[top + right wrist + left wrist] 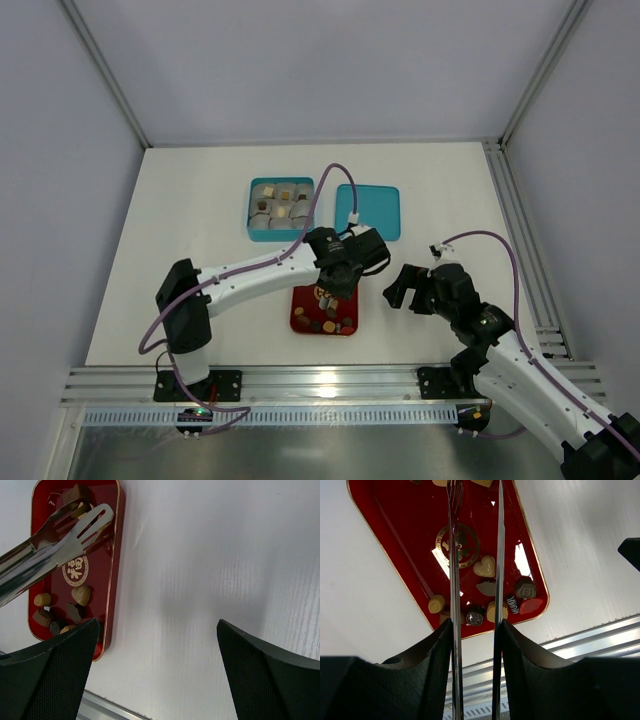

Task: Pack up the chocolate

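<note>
Slippage is likely if the slim steel tongs [55, 547], gripped in the left fingers [432, 652], pinch the small brown and cream chocolate pieces [485, 566] in the glossy red tray [390, 540] off-centre; right fingers [260, 665] gape wide.

Robot lab cell: white table [190, 230], aluminium frame [539, 72], grey panels [320, 60].

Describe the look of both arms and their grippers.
The left arm and right arm are alike: white tubular links, black joints and black bases. A purple cable loops along each. The left gripper and right gripper each have two black wedge-shaped fingers with a finely textured, mesh-like surface.
</note>
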